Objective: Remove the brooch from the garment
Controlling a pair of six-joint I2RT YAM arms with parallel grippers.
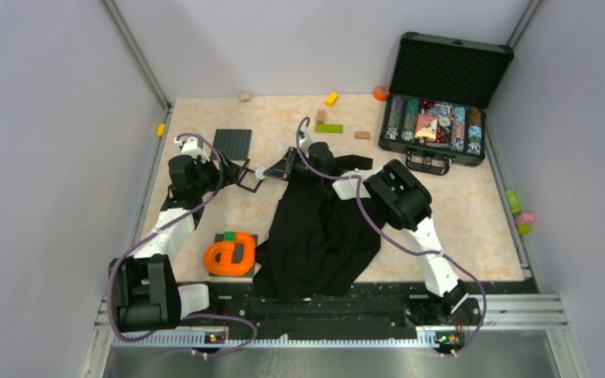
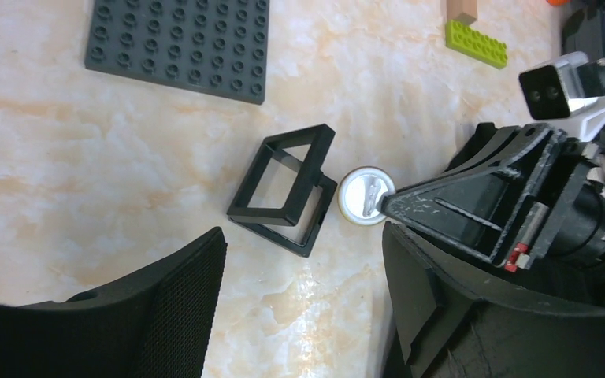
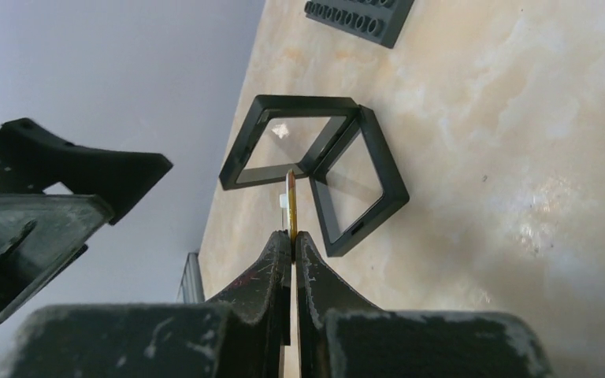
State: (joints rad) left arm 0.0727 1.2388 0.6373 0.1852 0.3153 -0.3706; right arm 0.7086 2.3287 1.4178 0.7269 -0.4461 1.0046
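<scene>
The right gripper (image 3: 292, 236) has its jaws pinched tight on the brooch (image 2: 365, 197) - a small, round, silvery-white disc, seen edge-on from the right wrist as a thin sliver. It is off the garment (image 1: 315, 236), a crumpled black cloth heaped near the middle of the table (image 1: 457, 205), under the right arm. I cannot tell whether the disc touches the tabletop.

Just beside the disc lies a black frame (image 2: 283, 193), two hollow square halves hinged open, its corner almost against the disc's rim. The left gripper (image 2: 303, 244) hangs over that frame with its jaws spread wide and holding nothing; its textured black pads (image 2: 165, 315) stand to either side.

Beyond the frame lies a dark studded baseplate (image 2: 181, 43), and to the right a lime-green brick (image 2: 476, 43). The tabletop is glossy, with a pale marble pattern. At the far right stands an open black case (image 1: 450, 67) with rows of coloured chips (image 1: 433, 126). Near the left arm's base sits an orange looped plastic piece (image 1: 232, 253).
</scene>
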